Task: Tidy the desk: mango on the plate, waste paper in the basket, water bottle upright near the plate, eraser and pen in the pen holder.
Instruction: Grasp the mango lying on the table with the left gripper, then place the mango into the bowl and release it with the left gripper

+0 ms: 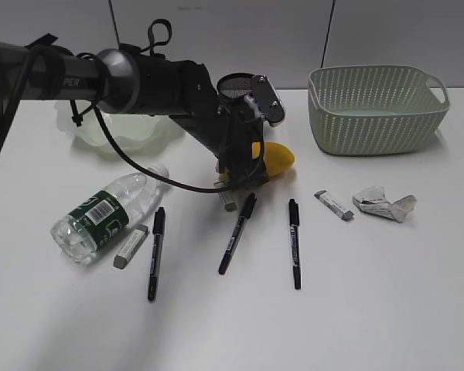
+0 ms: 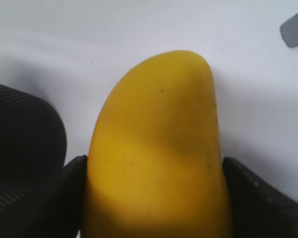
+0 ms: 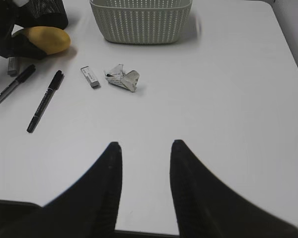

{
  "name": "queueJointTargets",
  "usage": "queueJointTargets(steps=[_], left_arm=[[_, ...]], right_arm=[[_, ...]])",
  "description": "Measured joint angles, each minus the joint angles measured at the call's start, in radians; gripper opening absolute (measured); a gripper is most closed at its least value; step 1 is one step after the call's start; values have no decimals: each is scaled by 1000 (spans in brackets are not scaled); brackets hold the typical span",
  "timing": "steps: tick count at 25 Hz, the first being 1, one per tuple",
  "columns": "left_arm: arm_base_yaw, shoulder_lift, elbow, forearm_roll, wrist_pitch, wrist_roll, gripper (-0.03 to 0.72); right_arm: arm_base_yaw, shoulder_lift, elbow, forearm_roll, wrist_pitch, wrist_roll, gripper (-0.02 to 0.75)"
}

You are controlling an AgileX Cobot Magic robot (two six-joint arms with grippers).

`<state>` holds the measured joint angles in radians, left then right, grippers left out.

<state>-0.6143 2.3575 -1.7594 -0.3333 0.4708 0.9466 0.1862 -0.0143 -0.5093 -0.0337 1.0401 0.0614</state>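
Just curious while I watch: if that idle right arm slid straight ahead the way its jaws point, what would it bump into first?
Probably nothing soon: bare desk lies ahead of the right gripper. The waste paper sits slightly left; the basket stands farther on.

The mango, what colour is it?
Yellow-orange; the mango shows best in the left wrist view.

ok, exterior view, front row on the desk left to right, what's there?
Water bottle → eraser → pen → pen → pen → eraser → waste paper.
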Motion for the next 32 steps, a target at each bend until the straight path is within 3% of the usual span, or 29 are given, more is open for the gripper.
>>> queueJointTargets(steps=[10, 17, 19, 27, 32], left_arm=[[2, -43, 5, -4, 72, -51, 578], [36, -301, 7, -145, 124, -62, 578], [75, -360, 6, -183, 95, -62, 578], [370, -317, 15, -278, 3, -62, 578], [432, -224, 16, -291, -10, -62, 578]], right_arm=[[0, 0, 0, -1, 0, 0, 276], [0, 0, 0, -1, 0, 0, 276], [0, 0, 0, -1, 0, 0, 276], [0, 0, 0, -1, 0, 0, 276], [0, 0, 0, -1, 0, 0, 276]])
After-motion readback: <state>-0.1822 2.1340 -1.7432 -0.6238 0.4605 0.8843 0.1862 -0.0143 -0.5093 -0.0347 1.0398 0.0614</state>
